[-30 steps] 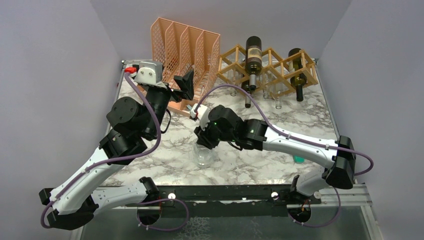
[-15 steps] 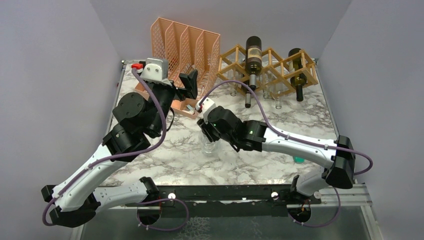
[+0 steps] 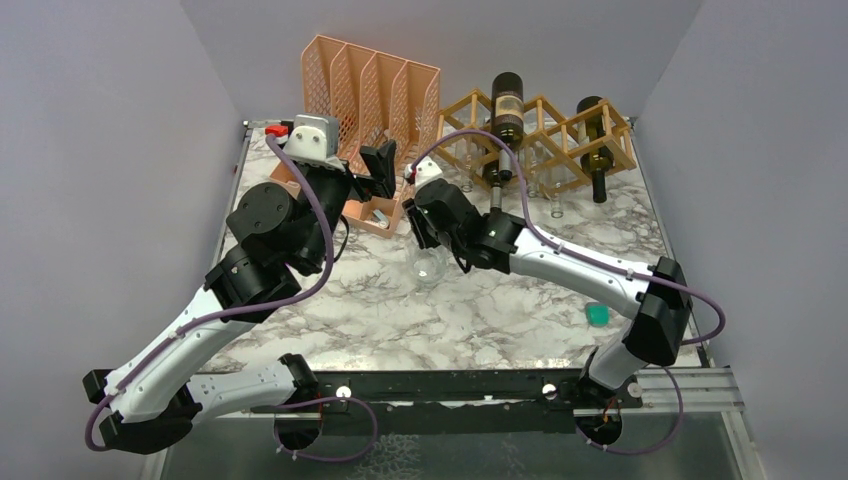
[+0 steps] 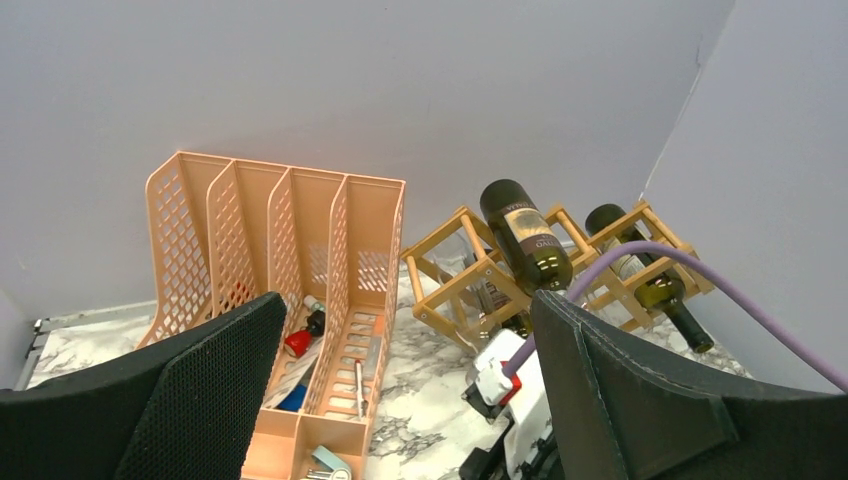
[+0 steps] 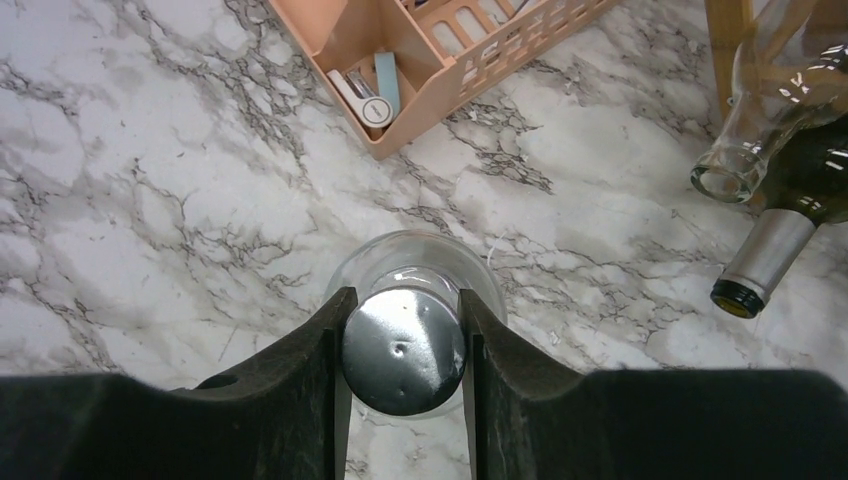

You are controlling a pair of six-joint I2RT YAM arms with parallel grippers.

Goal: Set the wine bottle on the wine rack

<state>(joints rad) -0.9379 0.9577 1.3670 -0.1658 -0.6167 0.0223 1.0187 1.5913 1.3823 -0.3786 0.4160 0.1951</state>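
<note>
Pinching the clear wine bottle (image 5: 421, 257) by its capped neck, the right gripper (image 5: 403, 318) is holding it upright over the marble table (image 3: 500, 322), short of the wine rack (image 3: 545, 112); the slick neck risks slipping free.

Clear wine bottle (image 5: 420, 258), silver cap (image 5: 403, 365) pinched by right hand (image 5: 403, 312), marble table (image 5: 150, 200) below, peach organiser (image 5: 440, 75) beyond

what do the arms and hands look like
The left arm and right arm share white link shells, black joint housings and a purple cable run along each, with a red connector by the wrist. Left hand and right hand have matte black fingers; the left's show a honeycomb texture.
</note>
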